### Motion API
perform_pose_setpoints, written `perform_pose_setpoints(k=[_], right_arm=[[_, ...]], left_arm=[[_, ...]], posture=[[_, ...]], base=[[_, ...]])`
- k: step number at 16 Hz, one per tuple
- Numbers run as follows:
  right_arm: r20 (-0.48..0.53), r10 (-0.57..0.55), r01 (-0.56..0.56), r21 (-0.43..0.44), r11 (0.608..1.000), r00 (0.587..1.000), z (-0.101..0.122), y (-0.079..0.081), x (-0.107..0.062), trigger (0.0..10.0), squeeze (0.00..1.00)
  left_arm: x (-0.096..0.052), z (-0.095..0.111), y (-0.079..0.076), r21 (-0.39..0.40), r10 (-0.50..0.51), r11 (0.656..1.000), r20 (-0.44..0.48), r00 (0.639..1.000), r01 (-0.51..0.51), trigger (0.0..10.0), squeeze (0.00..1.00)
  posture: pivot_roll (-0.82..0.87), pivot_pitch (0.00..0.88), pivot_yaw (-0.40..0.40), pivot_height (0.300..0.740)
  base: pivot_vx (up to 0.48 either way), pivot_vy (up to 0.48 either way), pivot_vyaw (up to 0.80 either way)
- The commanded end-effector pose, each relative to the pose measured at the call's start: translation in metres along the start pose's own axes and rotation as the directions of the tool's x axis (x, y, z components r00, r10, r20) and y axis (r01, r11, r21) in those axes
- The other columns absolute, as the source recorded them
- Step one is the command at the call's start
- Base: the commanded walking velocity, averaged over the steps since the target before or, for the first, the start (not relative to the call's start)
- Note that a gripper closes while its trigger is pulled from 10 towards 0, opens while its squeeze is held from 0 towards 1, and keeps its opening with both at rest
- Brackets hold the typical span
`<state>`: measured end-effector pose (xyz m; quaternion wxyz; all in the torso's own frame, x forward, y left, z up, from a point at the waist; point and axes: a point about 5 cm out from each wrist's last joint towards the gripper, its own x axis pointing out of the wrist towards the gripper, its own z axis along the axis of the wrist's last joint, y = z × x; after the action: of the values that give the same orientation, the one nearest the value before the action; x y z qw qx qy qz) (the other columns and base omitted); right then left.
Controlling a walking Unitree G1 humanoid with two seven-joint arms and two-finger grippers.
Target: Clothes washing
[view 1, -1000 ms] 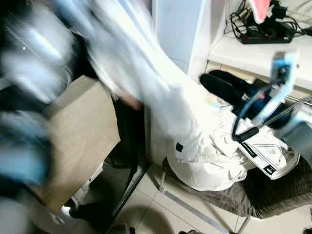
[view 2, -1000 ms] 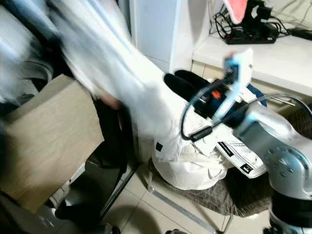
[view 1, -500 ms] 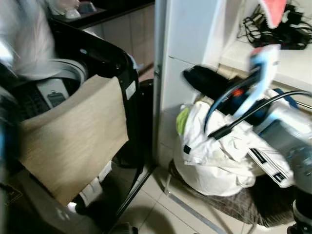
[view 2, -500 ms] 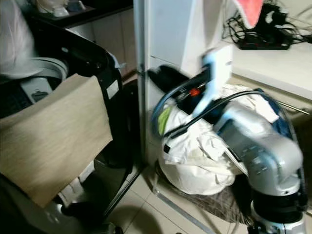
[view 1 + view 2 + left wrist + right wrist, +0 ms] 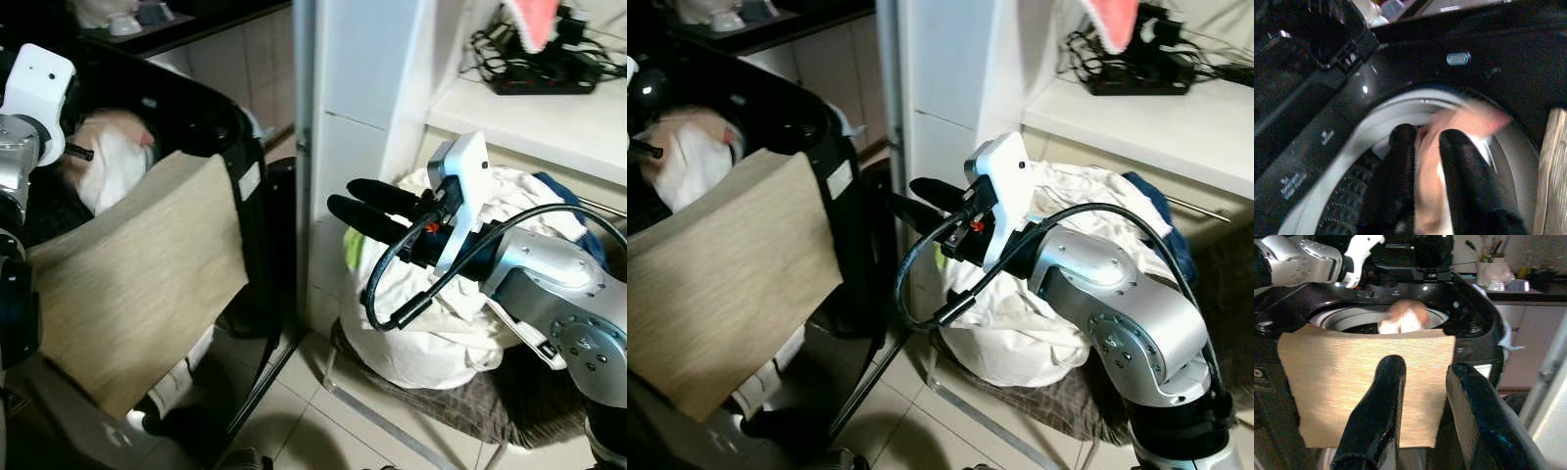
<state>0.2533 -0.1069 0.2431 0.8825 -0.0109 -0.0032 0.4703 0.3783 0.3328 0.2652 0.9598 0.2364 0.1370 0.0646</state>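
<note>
A black top-loading washing machine (image 5: 233, 125) stands open at my left. Into its drum (image 5: 1400, 105) falls a bunched white and pinkish garment (image 5: 110, 164), and my left gripper (image 5: 1427, 136) is open and has let go of it. The cloth shows between the black fingers (image 5: 1459, 161) in the left wrist view. A heap of white clothes (image 5: 443, 315) lies on the right, against a white cabinet. My right gripper (image 5: 364, 201) hovers just left of that heap, open and empty, its fingers (image 5: 1382, 401) pointing toward the machine.
A tan cloth (image 5: 137, 284) drapes over the machine's front. A white cabinet (image 5: 362, 78) rises between machine and heap. A shelf (image 5: 529, 113) at the right carries a power strip (image 5: 541, 78) and cables. A dark brown seat stands under the heap on the tile floor (image 5: 323, 431).
The white garment that stretched from the heap toward the left has come off the heap and now falls into the drum. My right gripper has swung left, away from the heap.
</note>
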Motion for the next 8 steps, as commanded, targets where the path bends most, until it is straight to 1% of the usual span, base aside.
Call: perform_pose_setpoints(k=[1,3,4,5,6,7,8], right_arm=[[-0.018,0.025,-0.025,0.004,1.0,1.0,-0.001,0.003,0.002,10.0,0.0],[-0.041,-0.022,0.022,0.002,1.0,0.999,-0.005,-0.005,0.004,10.0,0.0],[-0.043,-0.107,0.108,0.002,0.994,0.993,-0.007,-0.015,0.004,10.0,0.0],[-0.06,-0.249,0.249,-0.017,0.968,0.967,-0.013,-0.032,0.004,10.0,0.0],[-0.09,-0.428,0.425,-0.05,0.904,0.899,-0.02,-0.052,0.001,10.0,0.0],[-0.093,-0.481,0.479,-0.047,0.876,0.871,-0.022,-0.059,-0.002,10.0,0.0],[-0.104,-0.576,0.573,-0.055,0.817,0.811,-0.028,-0.073,-0.01,10.0,1.0]], left_arm=[[0.0,0.005,-0.001,-0.009,-0.019,1.0,0.006,1.0,0.019,10.0,1.0],[0.001,0.008,-0.005,-0.01,-0.037,0.999,0.009,0.999,0.037,10.0,1.0],[0.002,0.015,-0.01,-0.009,-0.066,0.998,0.056,0.996,0.067,10.0,1.0],[0.004,0.025,-0.026,-0.004,-0.174,0.984,0.142,0.974,0.176,10.0,1.0],[0.003,0.035,-0.051,0.02,-0.343,0.937,0.253,0.905,0.35,10.0,0.0],[0.003,0.039,-0.062,0.003,-0.395,0.911,0.299,0.869,0.413,10.0,0.0],[-0.002,0.048,-0.086,-0.031,-0.435,0.867,0.44,0.786,0.497,10.0,0.0]], posture=[[-0.07,0.0,0.018,0.74],[-0.07,0.0,0.018,0.74],[-0.07,0.0,0.018,0.74],[-0.07,0.0,0.017,0.74],[-0.07,0.0,0.02,0.74],[-0.07,0.0,0.02,0.74],[-0.08,0.0,0.023,0.74]], base=[[0.0,0.0,0.0],[0.0,0.0,0.0],[0.0,0.0,0.0],[0.0,0.0,0.0],[0.0,0.0,0.0],[0.0,0.0,0.0],[0.0,0.0,0.0]])
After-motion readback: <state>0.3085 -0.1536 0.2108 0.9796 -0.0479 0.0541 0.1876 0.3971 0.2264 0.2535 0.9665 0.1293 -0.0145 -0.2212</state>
